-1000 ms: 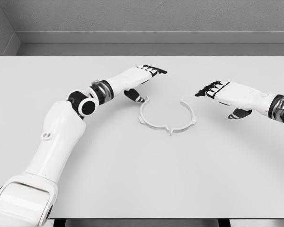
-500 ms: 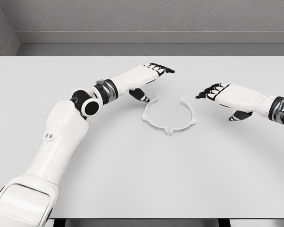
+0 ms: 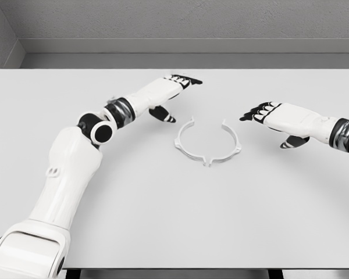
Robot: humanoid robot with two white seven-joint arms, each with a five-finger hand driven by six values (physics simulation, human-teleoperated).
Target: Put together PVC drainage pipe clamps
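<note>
1. Head view: a white, open plastic ring, the PVC pipe clamp [image 3: 207, 144], lies flat on the pale grey bench [image 3: 163, 221], its gap facing the far edge and small lugs on its near rim. It sits between the two hands, touched by neither.
2. The left hand [image 3: 166, 94] hovers just beyond and to the left of the clamp; its dark-tipped fingers [image 3: 186, 79] are stretched out flat and hold nothing, with the thumb hanging down toward the clamp's left end.
3. The right hand [image 3: 279, 116] hovers to the right of the clamp, well clear of it; its fingers are extended, slightly relaxed, and empty.
4. Change: half a second ago the left hand's fingers reached further right, over the clamp's far-left end; now they have drawn back to the left and away. The clamp seems to have shifted only slightly; the right hand has barely moved.
5. Judgement: no grasp is made yet. The retreat looks like a repositioning, so assembly is at its start.
</note>
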